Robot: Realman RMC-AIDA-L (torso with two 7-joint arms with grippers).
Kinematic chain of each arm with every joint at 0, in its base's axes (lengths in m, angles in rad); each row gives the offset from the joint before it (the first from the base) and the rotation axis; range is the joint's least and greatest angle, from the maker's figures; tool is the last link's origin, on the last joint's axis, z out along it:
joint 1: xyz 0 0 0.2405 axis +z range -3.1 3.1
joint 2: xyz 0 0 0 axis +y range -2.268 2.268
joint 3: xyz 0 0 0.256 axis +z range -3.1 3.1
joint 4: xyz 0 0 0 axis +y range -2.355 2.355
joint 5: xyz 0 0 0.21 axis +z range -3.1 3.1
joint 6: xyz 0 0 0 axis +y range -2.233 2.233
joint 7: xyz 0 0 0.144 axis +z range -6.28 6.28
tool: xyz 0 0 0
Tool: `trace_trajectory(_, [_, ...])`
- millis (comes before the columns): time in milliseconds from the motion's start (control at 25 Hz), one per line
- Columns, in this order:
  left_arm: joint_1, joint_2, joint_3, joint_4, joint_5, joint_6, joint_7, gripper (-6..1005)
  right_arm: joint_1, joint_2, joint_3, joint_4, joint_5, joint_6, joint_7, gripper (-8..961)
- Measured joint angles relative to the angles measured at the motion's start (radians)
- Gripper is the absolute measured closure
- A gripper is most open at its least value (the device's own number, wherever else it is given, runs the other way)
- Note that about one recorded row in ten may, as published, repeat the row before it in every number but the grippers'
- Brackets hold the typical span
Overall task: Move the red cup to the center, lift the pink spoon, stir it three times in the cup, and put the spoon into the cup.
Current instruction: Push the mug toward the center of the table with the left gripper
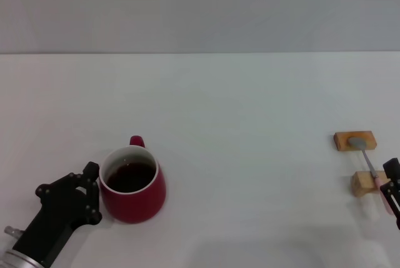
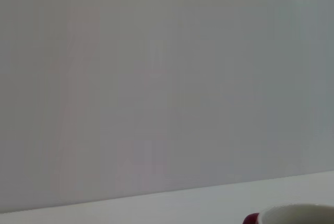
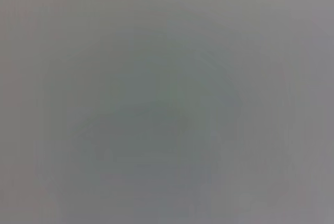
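Observation:
The red cup stands at the front left of the white table, dark liquid inside, its handle pointing away from me. Its rim also shows at the edge of the left wrist view. My left gripper is shut right against the cup's left side, its fingertips at the wall, not around it. The pink spoon lies across two tan wooden blocks at the far right, its bowl on the far block. My right gripper is at the spoon's pink handle end, partly cut off by the frame edge.
The far wooden block and the near one hold the spoon off the white table. A grey wall stands behind the table's far edge. The right wrist view shows only blurred grey.

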Motion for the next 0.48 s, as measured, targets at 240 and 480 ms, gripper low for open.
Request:
trace_trajectory(240, [0.000, 0.001, -0.007, 0.011, -0.006, -0.005, 0.001, 1001, 0.001, 0.001, -0.006, 0.000, 0.000, 0.001, 0.000, 131])
trace_trajectory(480, [-0.001, 0.003, -0.018, 0.013, -0.008, -0.027, 0.006, 1001, 0.002, 0.001, -0.006, 0.000, 0.000, 0.001, 0.000, 130])
